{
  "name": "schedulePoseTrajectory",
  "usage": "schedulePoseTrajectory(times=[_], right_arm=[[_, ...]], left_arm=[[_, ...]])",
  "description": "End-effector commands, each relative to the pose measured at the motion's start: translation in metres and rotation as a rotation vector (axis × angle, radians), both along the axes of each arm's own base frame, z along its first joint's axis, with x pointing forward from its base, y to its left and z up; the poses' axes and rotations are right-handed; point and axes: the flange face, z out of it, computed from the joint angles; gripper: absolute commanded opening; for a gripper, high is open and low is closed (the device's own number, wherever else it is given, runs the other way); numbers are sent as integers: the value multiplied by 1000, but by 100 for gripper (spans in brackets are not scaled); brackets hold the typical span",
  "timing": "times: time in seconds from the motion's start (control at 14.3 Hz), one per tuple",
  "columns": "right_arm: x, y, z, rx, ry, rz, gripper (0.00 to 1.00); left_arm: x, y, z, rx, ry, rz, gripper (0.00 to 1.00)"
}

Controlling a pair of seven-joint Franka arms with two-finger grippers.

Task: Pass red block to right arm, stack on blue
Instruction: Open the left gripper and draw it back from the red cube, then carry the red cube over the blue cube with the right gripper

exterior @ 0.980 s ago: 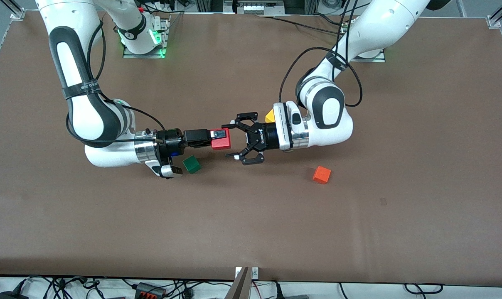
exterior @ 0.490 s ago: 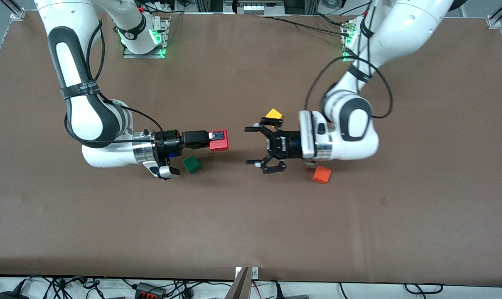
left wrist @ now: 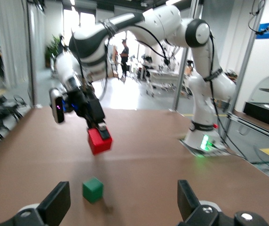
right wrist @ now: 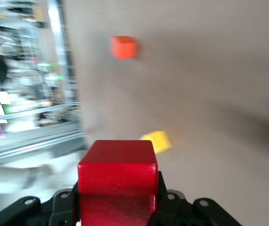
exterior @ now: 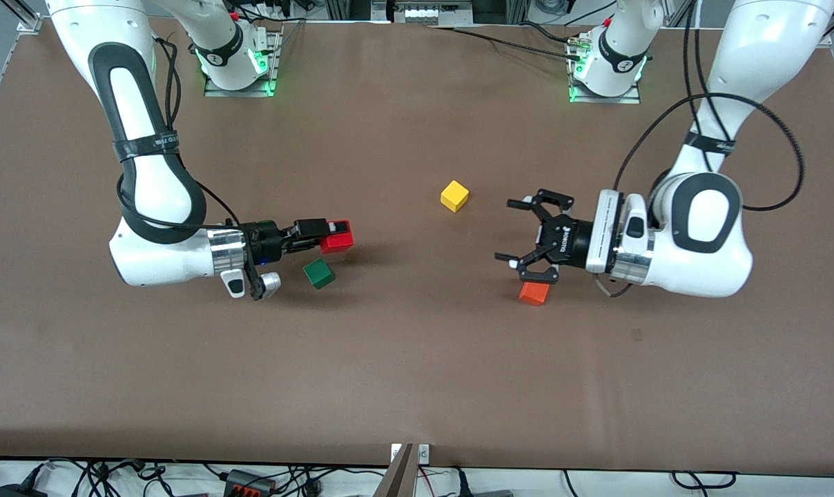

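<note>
The red block (exterior: pixel 337 237), a cube with no long axis, is tilted and clamped in the right gripper (exterior: pixel 326 237) above the table (exterior: pixel 417 359) near the green cube (exterior: pixel 318 273), while the left gripper (exterior: pixel 527 238) hangs with fingers spread wide, holding nothing, over the orange cube (exterior: pixel 534 293).

A robotics lab: aluminium framing (left wrist: pixel 254 52), bench-mounted arms.
</note>
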Motion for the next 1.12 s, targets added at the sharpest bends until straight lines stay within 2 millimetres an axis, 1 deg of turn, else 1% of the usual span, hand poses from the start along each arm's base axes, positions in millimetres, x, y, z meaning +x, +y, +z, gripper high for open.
schedulePoseTrajectory(times=[0.0, 0.07, 0.14, 0.28, 0.35, 0.49, 0.56, 0.63, 0.7, 0.77, 0.91, 0.98, 1.05], right_arm=[[-1, -19, 0, -223, -72, 59, 0], [-1, -29, -2, -303, -78, 65, 0], [-1, -36, -2, -370, -83, 84, 0], [0, -71, -5, -537, -101, 128, 0], [1, -92, -7, -597, -102, 136, 0], [2, -131, -10, -706, -100, 147, 0], [1, -146, -11, -753, -97, 156, 0], [-3, -167, -14, -789, -80, 150, 0], [-7, -181, -13, -815, -77, 145, 0], [-11, -193, -6, -854, -93, 150, 0], [-13, -214, -3, -941, -147, 161, 0], [-15, -228, -3, -957, -156, 142, 0], [-18, -232, -5, -960, -156, 134, 0]], left_arm=[[-1, 23, 22, 215, 113, -68, 100], [-3, 30, 24, 304, 159, -87, 100], [-6, 38, 20, 399, 210, -91, 100], [-10, 42, 15, 558, 257, -85, 100], [-11, 43, 15, 655, 279, -73, 100], [-18, 51, 26, 844, 366, -32, 100], [-18, 59, 41, 933, 379, -5, 100], [-17, 67, 54, 1012, 397, 30, 100], [-24, 77, 75, 1103, 408, 94, 100], [-29, 85, 94, 1172, 397, 158, 100], [-42, 99, 128, 1340, 356, 372, 100], [-49, 104, 143, 1380, 316, 498, 100], [-60, 105, 152, 1400, 316, 621, 100]])
